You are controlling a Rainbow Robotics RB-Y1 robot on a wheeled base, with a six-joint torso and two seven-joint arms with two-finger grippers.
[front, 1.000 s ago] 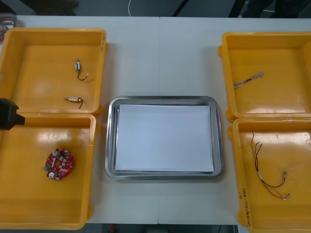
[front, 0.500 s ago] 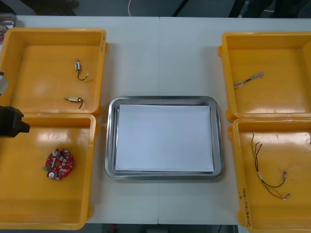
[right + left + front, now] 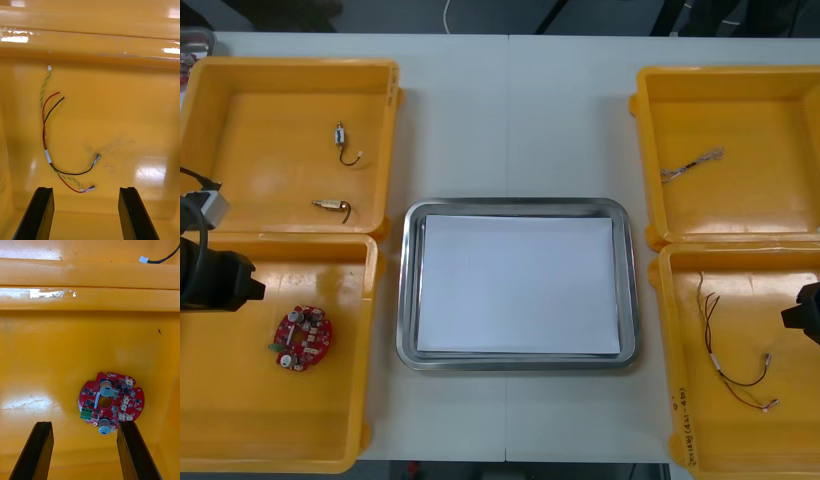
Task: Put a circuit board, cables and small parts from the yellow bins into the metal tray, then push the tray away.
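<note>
Left of the tray [image 3: 408,300], the left gripper [image 3: 84,424] hangs spread over the board [image 3: 111,402], flat in a bin [image 3: 45,363]. It should handle stiff and light, its parts fragile: pinch across the bare rim. Right of the tray, the right gripper [image 3: 85,189], also spread, faces a limp cable [image 3: 48,156], best taken at what looks like its taped middle
</note>
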